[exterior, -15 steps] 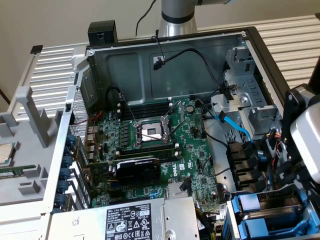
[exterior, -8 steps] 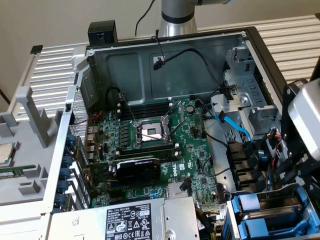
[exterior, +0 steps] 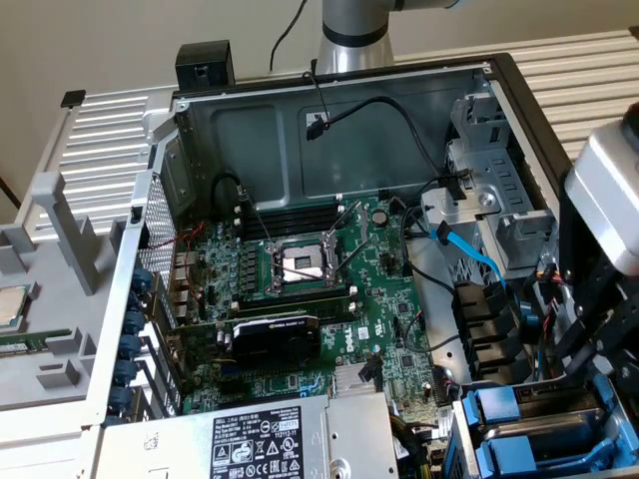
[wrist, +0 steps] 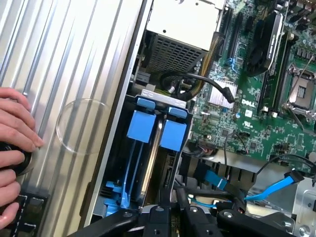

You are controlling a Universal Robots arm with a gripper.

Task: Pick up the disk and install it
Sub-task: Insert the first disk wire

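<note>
Gripper (wrist: 170, 219) hanging right over the drive bay (wrist: 111, 163) at the corner of the open computer case (exterior: 150, 200). Its black linkage is crowding the edge of the wrist view. In the exterior view the gripper (exterior: 591, 309) sits on that view's right, above the blue-fronted slots. How wide it stands, and whether it has hold of anything, I cannot tell.

Down in the bay, 2 bright blue fronts are side by side, both facing the power supply (wrist: 180, 19). The disk (wrist: 172, 135) is the one in line with the gripper, standing edge-on in its slot on the motherboard side. The second carrier (wrist: 142, 123) is just beside it, a long blue rail running back along its slot. From the exterior view, the disk (exterior: 496, 407) is low on that view's right, next to the power supply (exterior: 270, 439).

Motherboard (exterior: 389, 299) fills the middle of the case, with the bare processor socket (exterior: 303, 264) and a black graphics card (exterior: 275, 339) below it. A light blue data cable (exterior: 469, 249) trails toward the bays.

Over on the ribbed silver surface (wrist: 74, 59) outside the case, a person's hand (wrist: 15, 143) rests on a round black knob (wrist: 12, 160).
</note>
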